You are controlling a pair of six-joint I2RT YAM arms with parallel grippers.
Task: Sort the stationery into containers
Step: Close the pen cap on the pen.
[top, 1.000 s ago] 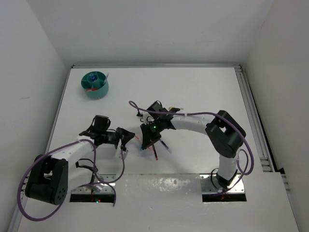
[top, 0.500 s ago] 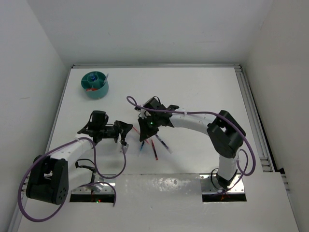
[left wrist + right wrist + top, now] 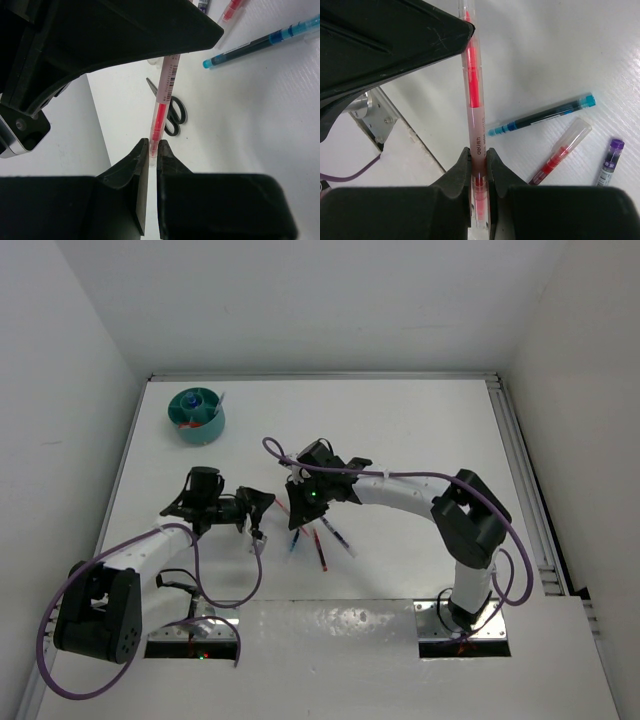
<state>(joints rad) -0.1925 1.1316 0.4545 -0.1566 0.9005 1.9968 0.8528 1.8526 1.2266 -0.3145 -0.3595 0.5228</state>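
Red pen [image 3: 473, 100] is clamped by left jaws and right jaws at once. If either arm is moved before release, pen could be bent or dropped.

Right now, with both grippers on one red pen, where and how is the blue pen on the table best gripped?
Take the blue pen at its dark mid-barrel, coming straight down with the jaws across its length. It lies flat on the table, and the clear-capped red pen beside it angles away there, likely leaving finger room.
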